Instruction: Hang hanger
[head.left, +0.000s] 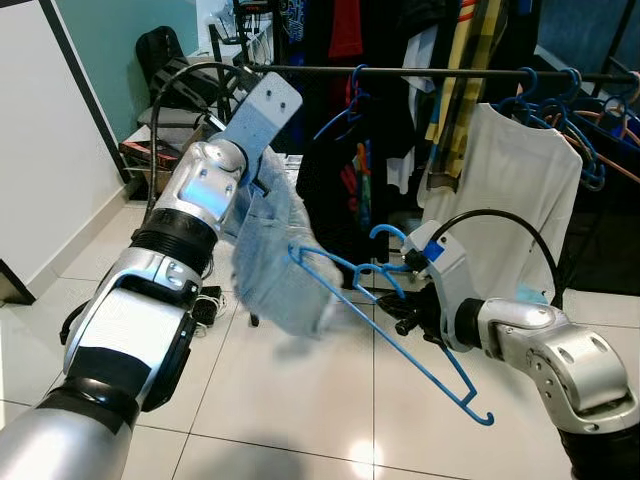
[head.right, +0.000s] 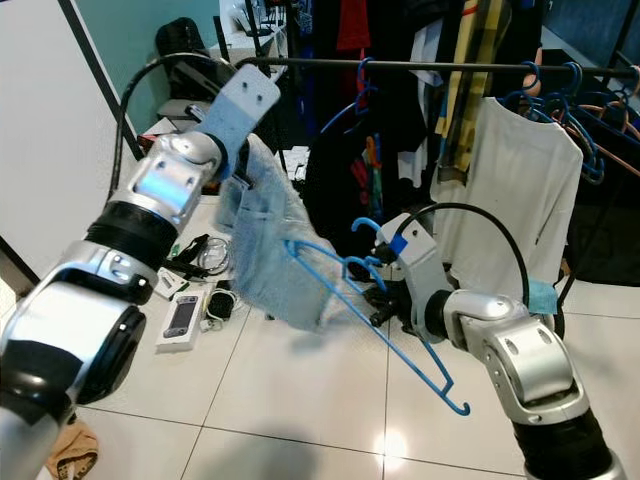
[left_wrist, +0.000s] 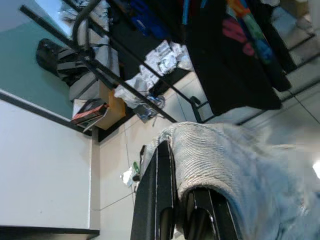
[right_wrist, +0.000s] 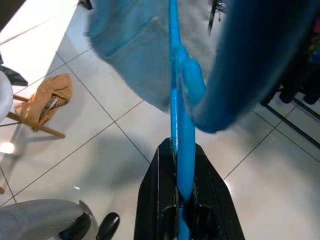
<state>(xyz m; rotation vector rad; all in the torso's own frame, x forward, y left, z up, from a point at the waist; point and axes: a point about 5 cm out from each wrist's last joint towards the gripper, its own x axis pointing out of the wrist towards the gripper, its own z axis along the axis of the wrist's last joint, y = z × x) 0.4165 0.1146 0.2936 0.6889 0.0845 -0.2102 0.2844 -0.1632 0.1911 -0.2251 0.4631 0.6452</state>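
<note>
arms showing: two | blue hanger (head.left: 400, 325) being gripped: one | grey-blue garment (head.left: 275, 255) hanging from left gripper: one | clothes rail (head.left: 420, 72) standing: one | white shirt (head.left: 515, 190) hanging: one

The blue plastic hanger (head.left: 400, 330) is tilted, one arm in front of the pale blue-grey garment (head.left: 275, 260), the other sloping down toward the floor. Its hook (head.left: 390, 240) points up, well below the dark rail (head.left: 440, 72).

Left arm raised, left end effector (left_wrist: 175, 200) clamped shut, right end effector (right_wrist: 176, 200) pinched (forearm low, outstretched)
</note>
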